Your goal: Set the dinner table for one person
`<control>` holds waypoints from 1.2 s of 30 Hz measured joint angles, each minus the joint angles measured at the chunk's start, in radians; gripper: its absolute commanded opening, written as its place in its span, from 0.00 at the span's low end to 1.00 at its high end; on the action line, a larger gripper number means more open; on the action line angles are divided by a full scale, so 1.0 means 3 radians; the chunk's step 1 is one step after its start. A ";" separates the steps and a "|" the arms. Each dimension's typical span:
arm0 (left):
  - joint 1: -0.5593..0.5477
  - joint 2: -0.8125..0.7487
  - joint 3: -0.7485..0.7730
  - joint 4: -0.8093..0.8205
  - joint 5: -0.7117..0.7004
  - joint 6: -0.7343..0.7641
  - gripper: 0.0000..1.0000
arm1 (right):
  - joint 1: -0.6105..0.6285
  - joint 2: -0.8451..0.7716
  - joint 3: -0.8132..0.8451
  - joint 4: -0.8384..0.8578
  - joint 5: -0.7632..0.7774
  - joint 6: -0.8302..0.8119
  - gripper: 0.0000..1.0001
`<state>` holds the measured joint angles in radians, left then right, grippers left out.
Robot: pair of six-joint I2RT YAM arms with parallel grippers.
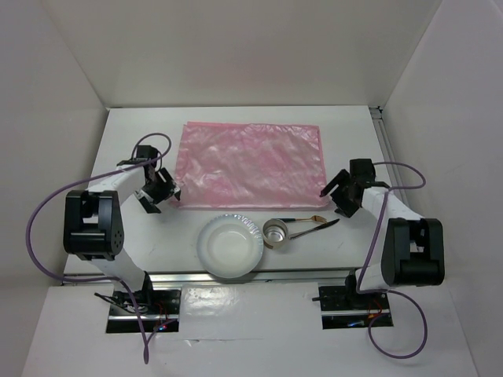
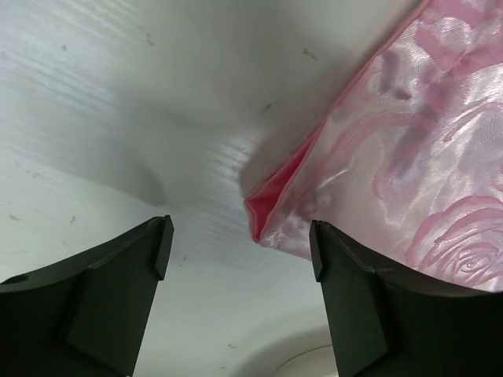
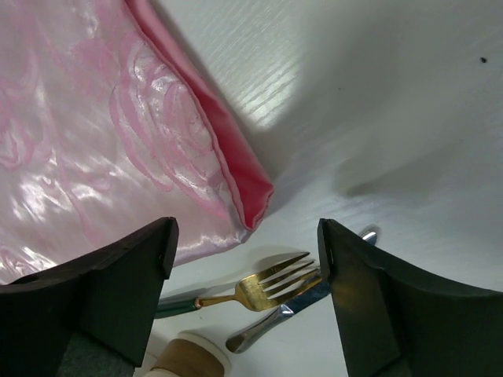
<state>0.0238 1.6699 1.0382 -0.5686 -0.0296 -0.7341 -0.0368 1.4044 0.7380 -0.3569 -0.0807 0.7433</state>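
– Two open grippers and nothing held, is that right?

– Yes. The left gripper and the right gripper each hover over a near corner of the shiny pink rose-patterned rectangular mat, jaws apart. In both wrist views the corner sits between the fingers, ungripped.

– Where is the mat?

– Spread across the middle of the large white rectangular tabletop, which is the dinner table. Its near left corner looks slightly lifted, though the wrist view is too close to be sure.

– So which step is this?

– I'd judge it as placing the mat. The round white paper plate, the small shiny metal cup, the gold fork with a dark green handle and a silver utensil, knife or spoon, all lie off the mat, near its front edge.

– And next?

– Probably the plate. One gripper must drop to its thin rim, pinch it, lift and centre it on the mat. The cutlery lies crossed, so each piece needs separating.
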 measured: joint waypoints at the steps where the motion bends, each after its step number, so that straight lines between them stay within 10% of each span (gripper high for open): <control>1: 0.0000 -0.0008 0.0008 -0.0034 -0.0022 0.0003 0.88 | 0.0000 -0.0005 0.0023 -0.0041 0.0024 -0.0004 0.90; 14: -0.0170 -0.0930 0.0470 -0.0338 -0.0209 0.0202 0.80 | 0.0662 -0.0801 0.0633 -0.0523 0.0253 -0.0387 0.92; 28: -0.1083 -0.2057 -0.0547 -0.0720 0.0146 0.0066 0.88 | 0.1918 -0.1011 0.0547 -0.1172 -0.0109 -0.0673 0.94; 36: -0.1146 -0.1972 -0.0446 -0.0696 0.0153 0.0047 0.88 | 0.2420 -0.0612 0.0507 -0.1217 0.0056 -0.0538 0.69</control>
<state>-0.3199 1.0782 0.9043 -0.7773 0.0162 -0.7200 0.6891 1.2209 0.8902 -0.7219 -0.0639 0.5819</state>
